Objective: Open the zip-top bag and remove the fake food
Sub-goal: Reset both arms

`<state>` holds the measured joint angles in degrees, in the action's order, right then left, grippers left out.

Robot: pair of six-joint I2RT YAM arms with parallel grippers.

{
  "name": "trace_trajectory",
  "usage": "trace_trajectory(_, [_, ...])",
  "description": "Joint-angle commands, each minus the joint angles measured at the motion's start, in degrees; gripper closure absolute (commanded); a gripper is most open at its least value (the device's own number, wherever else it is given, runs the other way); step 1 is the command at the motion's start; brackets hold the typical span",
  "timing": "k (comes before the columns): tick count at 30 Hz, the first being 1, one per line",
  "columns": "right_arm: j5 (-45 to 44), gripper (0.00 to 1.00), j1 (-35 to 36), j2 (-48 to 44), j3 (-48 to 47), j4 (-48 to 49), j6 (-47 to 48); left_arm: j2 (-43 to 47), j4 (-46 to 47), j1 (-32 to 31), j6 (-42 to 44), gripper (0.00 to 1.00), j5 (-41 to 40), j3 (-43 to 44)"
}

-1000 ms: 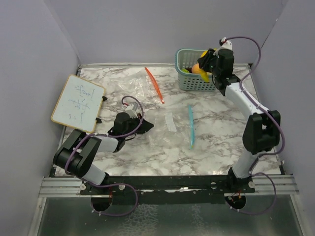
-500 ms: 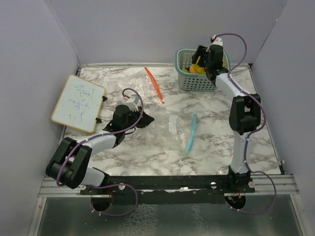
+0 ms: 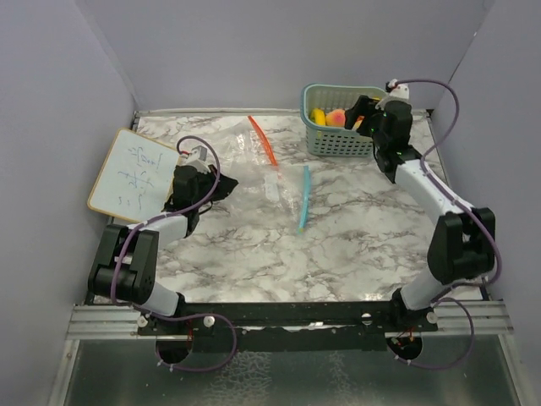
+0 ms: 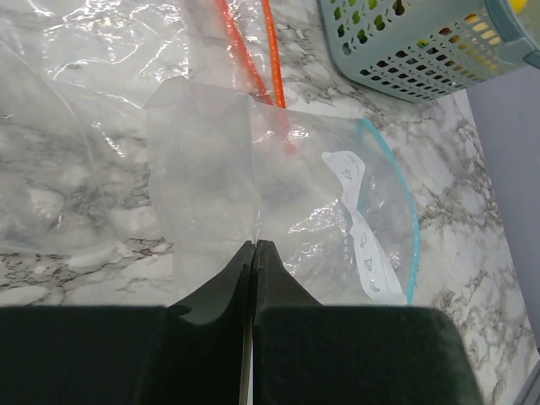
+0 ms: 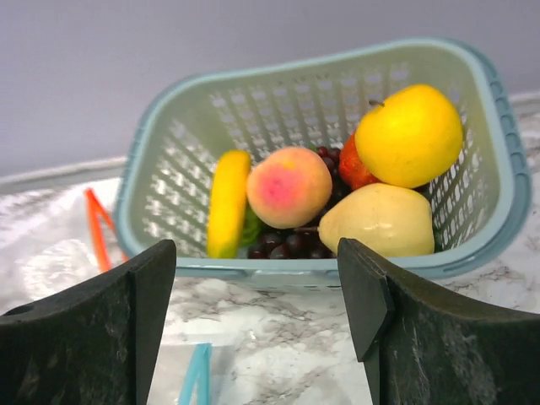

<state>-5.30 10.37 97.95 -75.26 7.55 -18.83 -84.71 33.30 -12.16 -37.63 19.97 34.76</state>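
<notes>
The clear zip-top bag (image 4: 287, 202) stretches across the middle of the table (image 3: 355, 254), its long axis running left to right. Its teal zip (image 3: 302, 197) points toward the right edge and its bottom toward the left edge. The left tool (image 4: 253, 253) is pinched tight on that bottom edge. The fake food, with a banana (image 5: 228, 202), peach (image 5: 288, 187) and grapes (image 5: 287, 240), sits in the teal basket (image 5: 169, 169) at the far right corner. The right tool (image 5: 256, 261) hovers just before the basket, fingers spread wide, holding nothing.

Left claw (image 4: 254, 246) pinches clear bag (image 4: 211, 169) — basket (image 4: 422, 59) beyond.
</notes>
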Motion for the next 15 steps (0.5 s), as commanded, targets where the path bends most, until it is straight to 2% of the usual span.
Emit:
trace_trajectory(1, [1.8, 0.24, -0.4, -12.0, 10.2, 5.7, -0.9, -0.1, 2.2, 1.7, -0.2, 0.98, -0.7, -1.7])
trace_trajectory(3, [4.8, 0.22, -0.4, -17.0, 15.3, 4.3, -1.9, 0.9, 0.8, 1.7, 1.2, 0.90, -2.0, -2.1])
trace_trajectory(5, [7.6, 0.22, -0.4, -22.1, 21.7, 4.5, -3.4, 2.8, -1.5, 1.7, 2.5, 0.77, -3.6, -2.4])
trace_trajectory(8, [10.6, 0.21, -0.4, -30.2, 32.7, 6.5, -5.4, 6.5, -3.5, 1.7, 3.2, 0.39, -5.9, -3.3])
trace_trajectory(11, [11.0, 0.19, -0.4, -37.1, 39.7, 4.7, -5.8, 9.8, -5.4, 1.6, 2.7, 0.15, -7.9, -3.8])
trace_trajectory(15, [9.1, 0.19, -0.4, -42.9, 46.7, 2.5, -5.8, 12.9, -8.6, 1.5, 0.9, 0.11, -10.2, -3.8])
